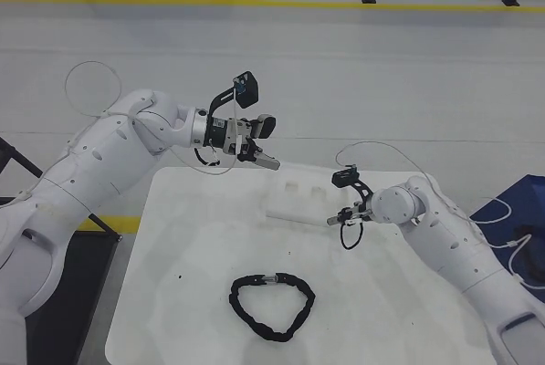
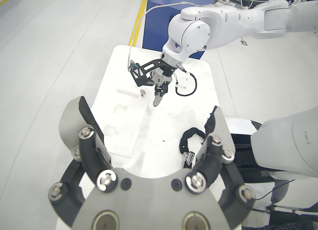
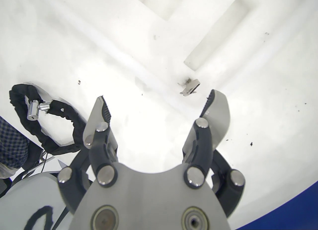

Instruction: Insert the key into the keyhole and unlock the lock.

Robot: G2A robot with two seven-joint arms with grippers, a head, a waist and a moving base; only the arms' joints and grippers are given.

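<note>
Small silver metal key [image 3: 190, 87] stood upright in the white foam tray [image 3: 99, 29] with rectangular recesses, close to the tray's edge. It was just beyond the right claw [image 3: 157, 96], whose fingers were spread wide with nothing held, clear of the key. Black fabric-sleeved chain lock [image 1: 238, 306] with silver cylinder sat looped on the white round-cornered bench [image 1: 181, 274], nearer the front edge, well apart from tray and claws, bare surface all round. Left claw [image 2: 149, 114] was also wide open and empty, up over the bench's far edge. Key's blade was too small to make out. In the left wrist view, a left claw finger hid part of the chain.
</note>
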